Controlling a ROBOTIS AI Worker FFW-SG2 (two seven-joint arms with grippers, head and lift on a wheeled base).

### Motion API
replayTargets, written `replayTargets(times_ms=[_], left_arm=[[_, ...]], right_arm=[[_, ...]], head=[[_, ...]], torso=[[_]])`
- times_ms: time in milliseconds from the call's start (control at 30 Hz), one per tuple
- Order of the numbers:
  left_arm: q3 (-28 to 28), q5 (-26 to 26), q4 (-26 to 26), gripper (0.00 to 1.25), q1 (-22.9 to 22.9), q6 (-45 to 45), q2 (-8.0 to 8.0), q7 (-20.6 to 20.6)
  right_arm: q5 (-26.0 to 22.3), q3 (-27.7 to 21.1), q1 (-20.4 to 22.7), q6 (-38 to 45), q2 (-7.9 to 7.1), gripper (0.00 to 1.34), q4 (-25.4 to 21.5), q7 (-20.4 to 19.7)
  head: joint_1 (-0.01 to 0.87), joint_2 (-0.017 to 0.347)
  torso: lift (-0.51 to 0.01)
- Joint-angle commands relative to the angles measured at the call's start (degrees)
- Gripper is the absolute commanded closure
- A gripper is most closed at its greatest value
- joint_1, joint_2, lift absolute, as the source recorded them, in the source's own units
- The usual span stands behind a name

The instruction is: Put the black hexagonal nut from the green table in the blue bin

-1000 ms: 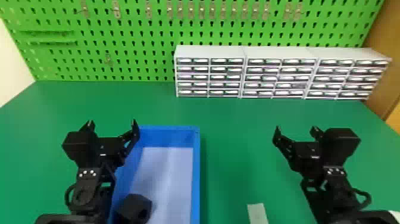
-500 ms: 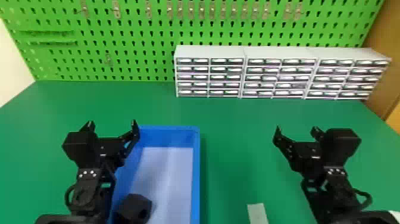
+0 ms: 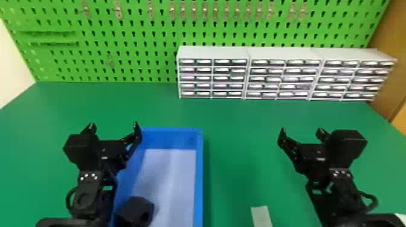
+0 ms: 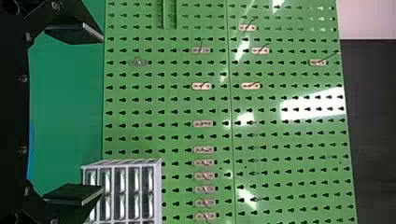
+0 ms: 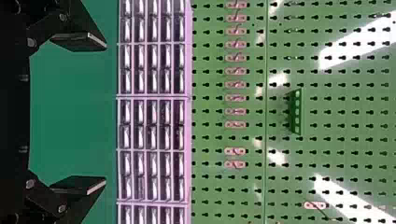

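In the head view, the black nut (image 3: 136, 208) lies inside the blue bin (image 3: 199, 181), on its floor toward the near left, close to the lower edge of the view; the left gripper (image 3: 114, 124) is above the bin's left side, its two fingers spread wide with nothing between them; the right gripper (image 3: 302, 130) is over the green table (image 3: 241, 120), well to the right of the bin, also wide and empty; between the bin and the right arm, a pale strip (image 3: 260, 215) lies on the table; at the back stand grey drawer units (image 3: 211, 52), before a green pegboard (image 3: 120, 69) with metal hooks (image 3: 172, 12) on it; in the left wrist view, the left gripper's fingers are far apart and hold nothing, with the pegboard, some hooks and part of the drawers beyond them, and a thin blue sliver near its black body; in the right wrist view, the right gripper's fingers are likewise wide and bare, facing the drawer units, the hooks and a small green rack (image 5: 297, 112) on the pegboard.
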Motion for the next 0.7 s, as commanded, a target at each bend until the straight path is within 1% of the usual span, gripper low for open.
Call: replayTargets(times_ms=[0, 667], left_arm=[[0.0, 0.0, 0.0, 0.15, 0.02, 0.0, -0.15, 0.0], [0.09, 0.0, 0.0, 0.15, -0.07, 0.0, -0.15, 0.0]], right_arm=[[-0.07, -0.04, 0.0, 0.0, 0.0, 0.27, 0.0, 0.0], [-0.16, 0.32, 0.27, 0.26, -0.18, 0.27, 0.0, 0.0]], head=[[0.657, 0.057], [0.657, 0.057]], torso=[[-0.095], [-0.095]])
